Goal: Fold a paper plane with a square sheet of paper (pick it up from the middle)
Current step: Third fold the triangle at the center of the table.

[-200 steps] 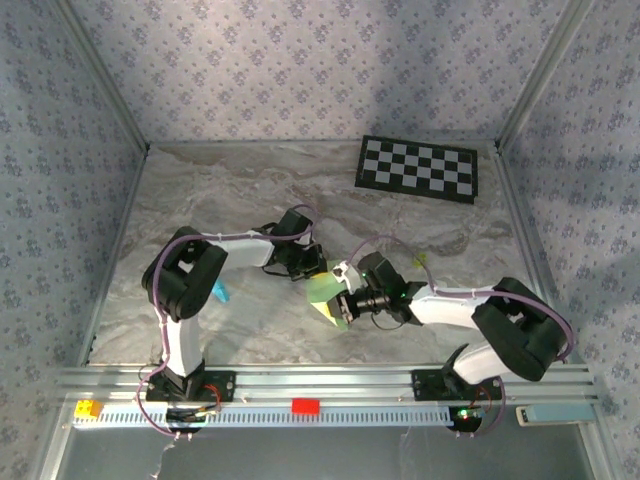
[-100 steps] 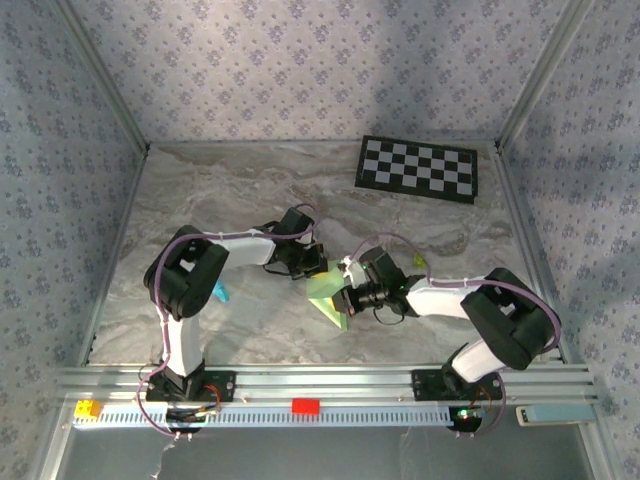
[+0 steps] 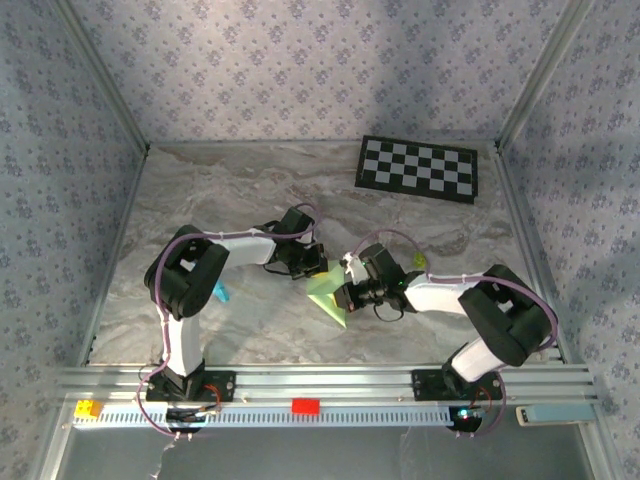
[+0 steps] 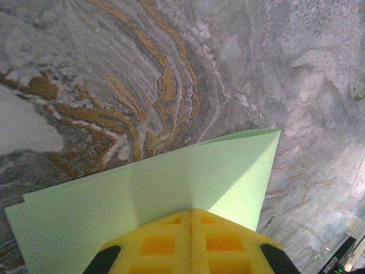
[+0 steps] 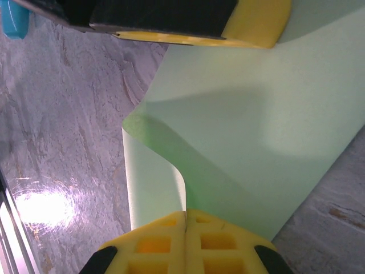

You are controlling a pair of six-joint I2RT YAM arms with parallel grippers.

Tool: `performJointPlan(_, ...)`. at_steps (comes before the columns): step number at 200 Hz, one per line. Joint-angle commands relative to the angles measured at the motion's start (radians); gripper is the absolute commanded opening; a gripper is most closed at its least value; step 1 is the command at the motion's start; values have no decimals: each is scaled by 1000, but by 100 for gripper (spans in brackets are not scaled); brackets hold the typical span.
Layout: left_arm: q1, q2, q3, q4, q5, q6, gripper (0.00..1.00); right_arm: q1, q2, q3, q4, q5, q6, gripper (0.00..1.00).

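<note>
The pale mint-green square sheet of paper (image 3: 328, 296) lies folded over under both grippers near the table's middle. In the left wrist view the sheet (image 4: 171, 188) spreads out from my left gripper (image 4: 190, 212), whose shut yellow pads press down on top of it. In the right wrist view the sheet (image 5: 262, 131) curls over into a loose fold, and my right gripper (image 5: 186, 214) is shut on the curled edge. The left gripper's yellow pad (image 5: 251, 25) shows at the top of that view, at the sheet's far edge. From above, the left gripper (image 3: 312, 265) and right gripper (image 3: 343, 296) sit close together.
A black-and-white checkerboard (image 3: 417, 167) lies at the back right. A small cyan-blue stick (image 3: 219, 292) lies beside the left arm and shows as a corner (image 5: 14, 17) in the right wrist view. A small yellow-green scrap (image 3: 419, 261) rests behind the right arm. Patterned walls enclose the marbled table (image 3: 200, 200).
The right gripper has shifted slightly back and right with the sheet, and its arm has drawn in. The sheet now lies flatter and more pointed toward the front. The left gripper has barely moved.
</note>
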Motion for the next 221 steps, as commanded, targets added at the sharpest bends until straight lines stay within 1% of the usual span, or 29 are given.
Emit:
performJointPlan(1, -9, 39, 0, -58, -31, 20, 4, -6, 14, 23, -29, 14, -4, 0)
performJointPlan(83, -9, 29, -2, -62, -34, 18, 4, -7, 9, 21, -63, 8, -10, 0)
performJointPlan(116, -9, 29, -4, -63, -35, 19, 3, -6, 8, 15, -54, 42, -3, 0)
performJointPlan(221, -9, 33, -4, -61, -34, 18, 3, -6, 25, 39, -78, 33, -19, 0)
